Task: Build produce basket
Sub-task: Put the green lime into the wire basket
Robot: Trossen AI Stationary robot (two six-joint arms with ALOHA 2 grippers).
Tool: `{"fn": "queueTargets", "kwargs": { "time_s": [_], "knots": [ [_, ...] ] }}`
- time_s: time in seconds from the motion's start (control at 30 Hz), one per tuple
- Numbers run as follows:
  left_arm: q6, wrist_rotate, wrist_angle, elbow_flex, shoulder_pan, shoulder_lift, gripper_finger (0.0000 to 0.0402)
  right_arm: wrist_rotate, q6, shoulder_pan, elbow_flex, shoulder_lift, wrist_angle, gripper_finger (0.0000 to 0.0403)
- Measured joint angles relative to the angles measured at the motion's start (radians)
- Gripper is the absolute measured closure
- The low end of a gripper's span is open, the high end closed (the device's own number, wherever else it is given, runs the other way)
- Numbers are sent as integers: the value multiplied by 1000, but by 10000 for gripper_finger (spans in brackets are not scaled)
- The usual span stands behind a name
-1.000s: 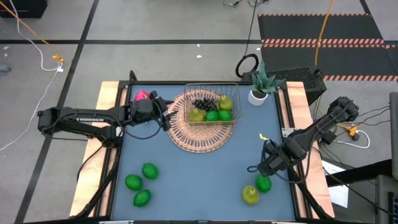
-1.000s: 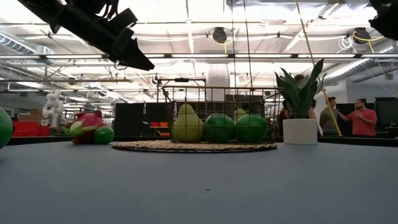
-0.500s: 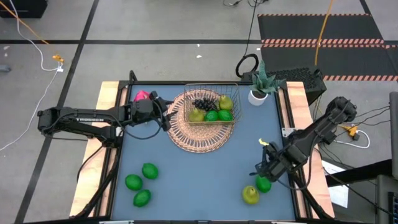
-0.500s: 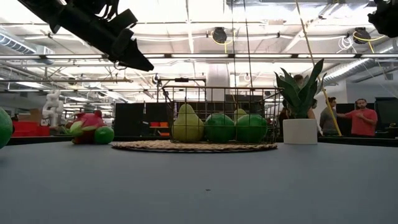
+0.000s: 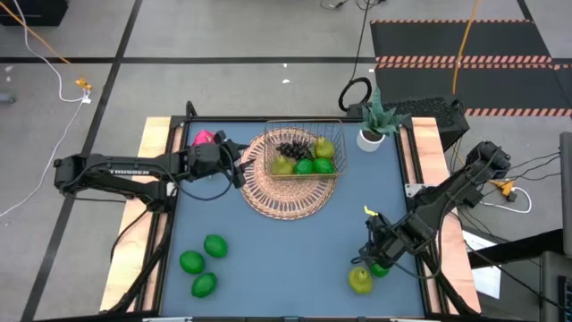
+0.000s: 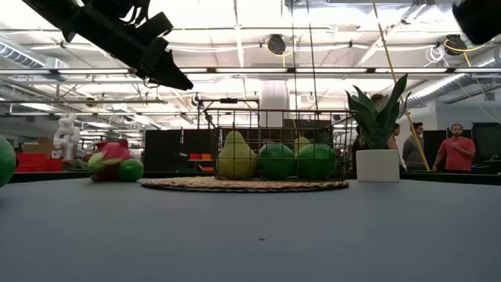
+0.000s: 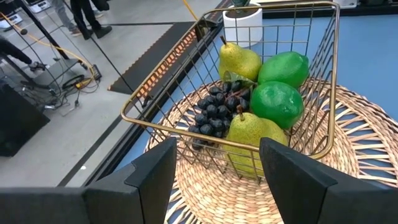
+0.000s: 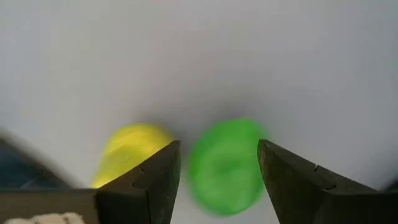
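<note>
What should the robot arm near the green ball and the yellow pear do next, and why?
Probably lower a little and close on the lime. The right gripper is open, and the lime sits between its fingers, beside the pear, not yet gripped. The basket holds other fruit.

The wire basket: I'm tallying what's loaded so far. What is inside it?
The wire basket holds two pears, two limes and a dark grape bunch. Anything beneath that pile is covered.
</note>
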Motion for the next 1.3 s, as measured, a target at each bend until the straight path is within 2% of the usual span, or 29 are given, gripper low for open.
{"fn": "queueTargets", "kwargs": {
  "time_s": [0.13, 0.27, 0.6, 0.73, 0.97, 1.3],
  "knots": [
    [0, 0, 1, 0, 0, 0, 170, -138, 14, 5, -62, -1, 36, 195],
    [12, -3, 1, 0, 0, 0, 170, -245, 36, 22, -164, -3, 251, 195],
    [16, -3, 5, 0, 0, 0, 170, -200, 124, 45, -374, -6, 633, 195],
    [19, -3, 21, -1, 0, 0, 170, -195, 191, 46, -429, -11, 659, 195],
    [26, -3, 29, -1, 0, 0, 170, -76, 181, 41, -444, -42, 649, 195],
    [44, -2, 37, -1, 3, 0, 170, 256, 47, -12, -452, -154, 576, 195]
  ]
}}
